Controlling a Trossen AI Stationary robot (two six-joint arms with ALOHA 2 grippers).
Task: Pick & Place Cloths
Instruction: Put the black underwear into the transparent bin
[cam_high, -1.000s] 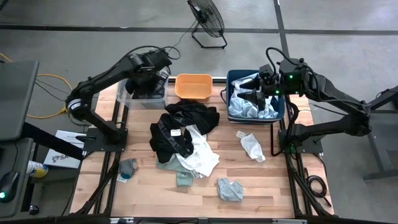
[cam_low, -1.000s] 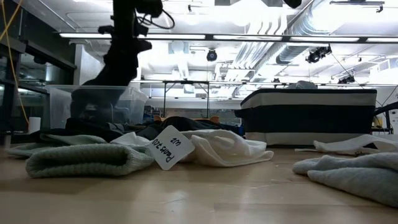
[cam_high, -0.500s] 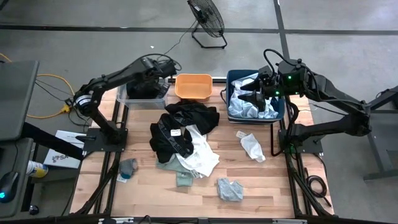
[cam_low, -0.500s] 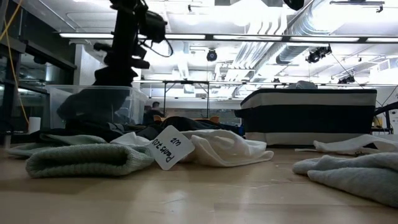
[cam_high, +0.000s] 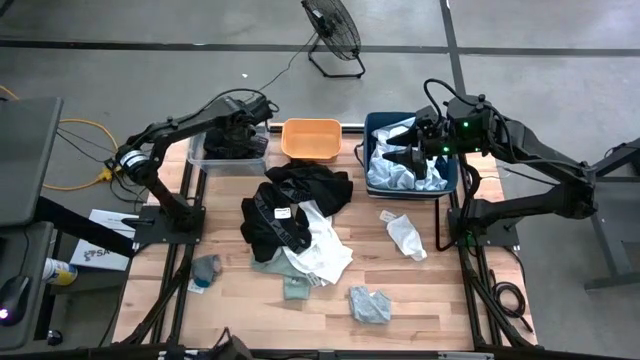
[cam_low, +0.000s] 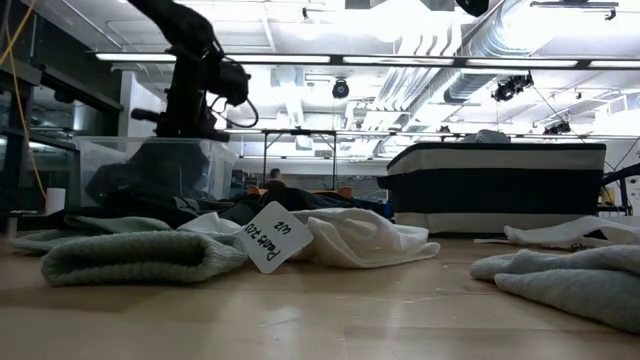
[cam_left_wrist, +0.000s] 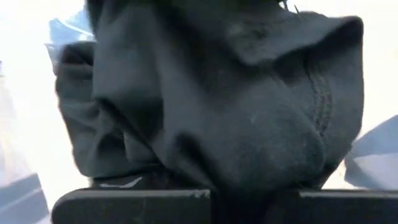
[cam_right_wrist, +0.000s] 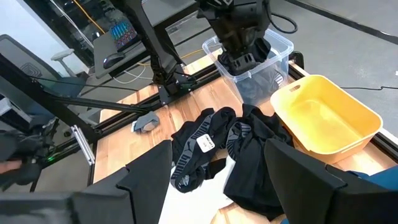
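At the table's far left stands the clear bin (cam_high: 200, 158). My left gripper (cam_high: 237, 133) reaches down into it, shut on a dark grey cloth (cam_left_wrist: 236, 106). The right wrist view shows the same gripper (cam_right_wrist: 245, 59) inside the bin's rim (cam_right_wrist: 281, 46). My right gripper (cam_high: 402, 150) hovers open above the navy bin (cam_high: 452, 180), where a pale blue cloth (cam_high: 385, 172) lies. Mid-table, a black cloth (cam_high: 295, 200) lies heaped with its lower edge over a white one (cam_high: 322, 252). My left gripper holds a bunched part of the dark grey cloth (cam_left_wrist: 249, 177), coming at it from above and pointing steeply down. The bulging cloth hides the fingertips, so which edge or how many layers cannot be told. The cloth's lower mass (cam_low: 140, 182) rests inside the clear bin.
An orange bin (cam_high: 310, 138) stands between the clear and navy bins. Small grey-green pieces (cam_high: 370, 303) (cam_high: 205, 268) and a white piece (cam_high: 405, 235) lie on the wood nearer the front. A fan (cam_high: 333, 30) stands on the floor beyond the table.
My left gripper has sunk from above the clear bin down into it, tipping more steeply downward and staying shut. The dark cloth has gone down with it and now sits bunched inside the bin.
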